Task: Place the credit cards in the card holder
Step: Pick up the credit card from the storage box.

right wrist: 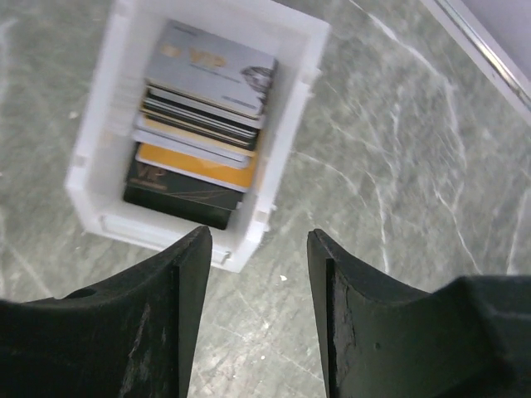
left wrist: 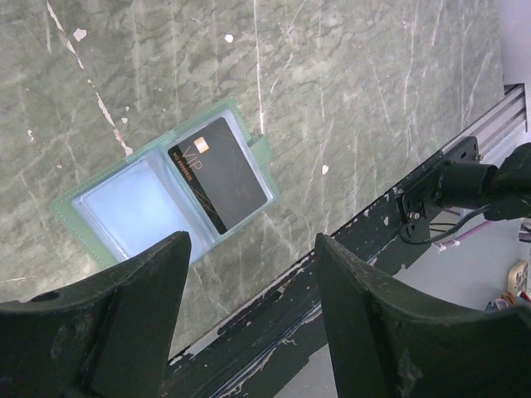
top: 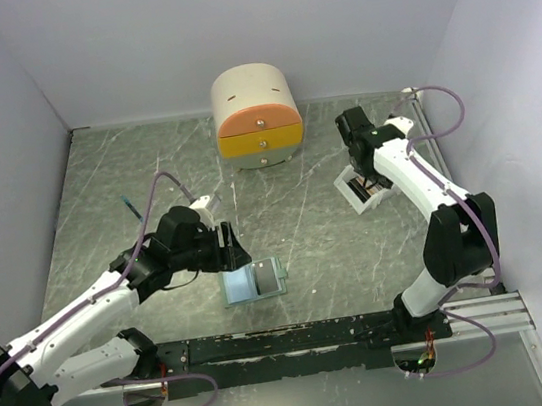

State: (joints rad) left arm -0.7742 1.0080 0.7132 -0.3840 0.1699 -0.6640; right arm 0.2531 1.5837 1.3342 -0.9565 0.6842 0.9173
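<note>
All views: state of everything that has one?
card holder: open, lying flat, one half bare.
dark card: on the holder's other half; tucked in or not, cannot tell.
white tray: holds a stack of cards.
drawer box: drawers shut.
left gripper: open, empty, above the holder.
right gripper: open, empty, at the tray's edge.

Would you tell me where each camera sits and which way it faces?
Top external: above and behind, looks down on the table; left arm and right arm show.
Left wrist: looks down at the open card holder with one card; left gripper shows, open.
Right wrist: looks down at the tray of cards; right gripper shows, open.
Shared: top and left wrist see the card holder.
</note>
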